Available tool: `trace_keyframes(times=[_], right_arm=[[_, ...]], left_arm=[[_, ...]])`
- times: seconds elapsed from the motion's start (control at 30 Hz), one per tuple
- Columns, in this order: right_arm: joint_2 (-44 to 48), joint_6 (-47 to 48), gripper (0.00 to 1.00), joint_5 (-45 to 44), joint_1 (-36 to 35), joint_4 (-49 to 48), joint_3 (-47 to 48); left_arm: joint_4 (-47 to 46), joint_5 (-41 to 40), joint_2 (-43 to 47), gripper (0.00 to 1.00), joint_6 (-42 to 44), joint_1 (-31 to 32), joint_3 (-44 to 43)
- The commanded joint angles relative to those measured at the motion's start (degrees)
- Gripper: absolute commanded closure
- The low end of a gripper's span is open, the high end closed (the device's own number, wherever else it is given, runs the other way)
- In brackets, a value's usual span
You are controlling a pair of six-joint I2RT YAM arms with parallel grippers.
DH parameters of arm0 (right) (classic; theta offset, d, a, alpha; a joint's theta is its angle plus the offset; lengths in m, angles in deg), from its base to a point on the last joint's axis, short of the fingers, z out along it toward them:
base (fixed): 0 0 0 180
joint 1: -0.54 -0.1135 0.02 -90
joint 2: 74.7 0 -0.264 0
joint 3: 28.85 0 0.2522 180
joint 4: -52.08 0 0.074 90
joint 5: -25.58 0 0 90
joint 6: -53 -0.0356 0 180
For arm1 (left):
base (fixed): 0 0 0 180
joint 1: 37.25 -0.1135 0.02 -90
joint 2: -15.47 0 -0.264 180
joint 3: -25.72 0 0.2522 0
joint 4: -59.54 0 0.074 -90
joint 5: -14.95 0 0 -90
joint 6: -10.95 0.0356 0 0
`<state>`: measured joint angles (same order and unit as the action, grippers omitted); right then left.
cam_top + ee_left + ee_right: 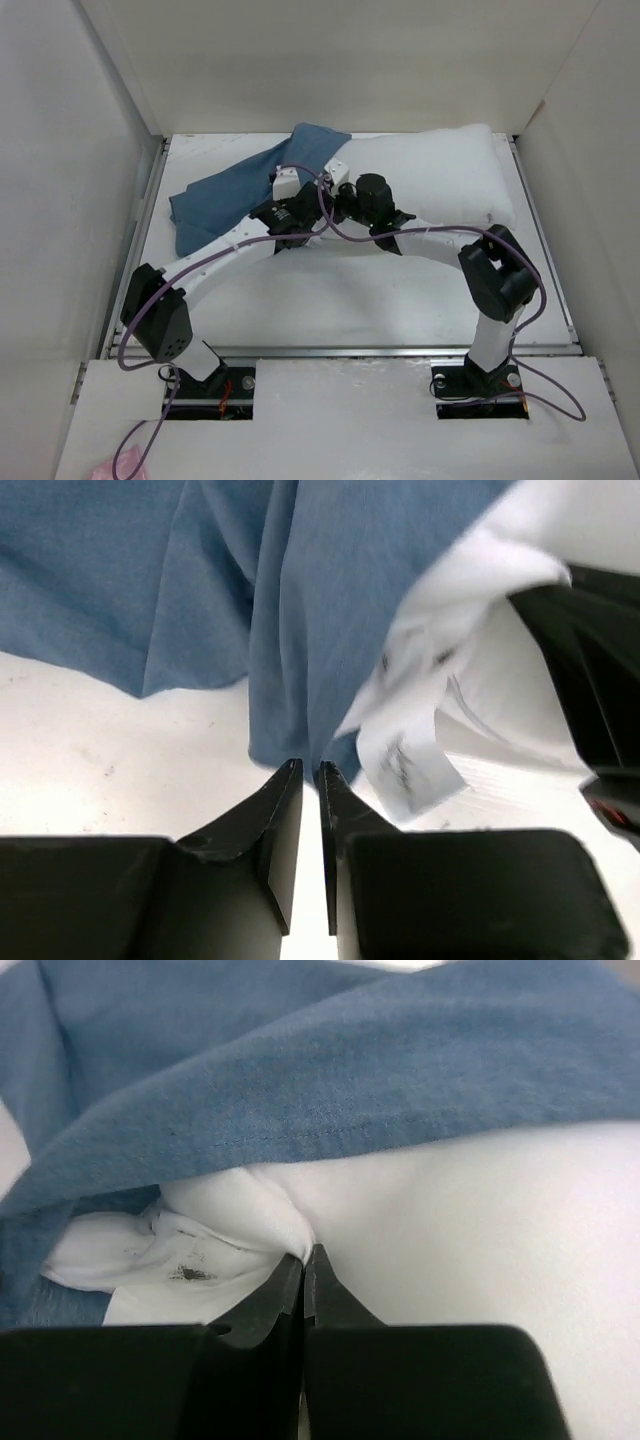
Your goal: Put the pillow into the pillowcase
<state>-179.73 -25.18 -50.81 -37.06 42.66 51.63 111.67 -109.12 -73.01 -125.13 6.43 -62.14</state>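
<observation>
The white pillow [440, 175] lies at the back right of the table. The blue pillowcase [235, 195] lies at the back left, and one edge is draped over the pillow's left corner. My left gripper [308, 192] meets that corner. In the left wrist view its jaws [310, 768] are almost shut, pinching the lower fold of the pillowcase [300, 600] beside the pillow's white tag [405, 765]. My right gripper [340, 190] is shut on a pinch of pillow cloth [450, 1240] at its tips [304, 1252], just under the pillowcase hem [300, 1090].
White walls [60, 180] enclose the table on the left, back and right. The two arms arch inward and their wrists crowd together mid-table. A metal rail [340, 350] runs along the near edge in front of the arm bases.
</observation>
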Motion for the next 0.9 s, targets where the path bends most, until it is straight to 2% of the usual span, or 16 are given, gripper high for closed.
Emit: trace_keyframes(times=[0.0,0.07,0.17,0.27,0.5,0.53,0.6,0.63,0.73,0.77,0.8,0.87], right_arm=[[3.24,-8.10,1.00,-10.85,-0.36,-16.40,-3.24],[6.84,-10.66,1.00,-19.29,-0.36,-25.12,-6.51],[6.16,-12.16,1.00,-28.09,-0.36,-23.84,-0.20],[4.05,-16.11,1.00,-35.28,-0.36,-24.98,3.93],[1.32,-28.15,1.00,-45.07,-2.12,-27.80,5.79],[0.80,-28.16,1.00,-45.07,-2.12,-27.80,5.79],[0.80,-28.16,1.00,-45.07,-2.12,-27.80,5.18],[1.40,-28.16,1.00,-45.94,-2.12,-27.80,4.13],[1.94,-27.64,1.00,-45.52,-2.12,-28.32,2.81],[1.94,-27.63,1.00,-44.73,-2.12,-28.32,2.80],[1.94,-27.63,1.00,-44.20,-2.12,-28.32,2.80],[1.23,-27.11,1.00,-43.66,-2.12,-27.80,2.80]], left_arm=[[-2.06,1.53,5.25,0.90,2.74,0.62,-3.15],[-4.17,2.86,6.66,0.91,5.03,1.14,-4.38],[-8.11,4.44,8.06,0.95,7.32,4.03,-5.08],[-12.60,10.84,9.56,1.00,12.24,5.44,-5.61],[-19.65,20.96,8.34,1.00,17.60,7.12,-10.08],[-19.65,20.97,7.81,1.00,17.61,7.64,-10.62],[-16.94,14.76,7.80,1.00,15.25,7.65,-11.15],[-13.71,8.81,7.80,0.88,12.54,7.65,-11.15],[-7.63,2.88,7.28,0.63,7.34,7.65,-11.76],[-5.61,1.47,7.28,0.49,3.85,7.65,-9.50],[-4.98,0.59,7.97,0.42,1.98,7.65,-8.09],[-4.45,0.58,8.59,0.39,-2.15,5.64,-2.84]])
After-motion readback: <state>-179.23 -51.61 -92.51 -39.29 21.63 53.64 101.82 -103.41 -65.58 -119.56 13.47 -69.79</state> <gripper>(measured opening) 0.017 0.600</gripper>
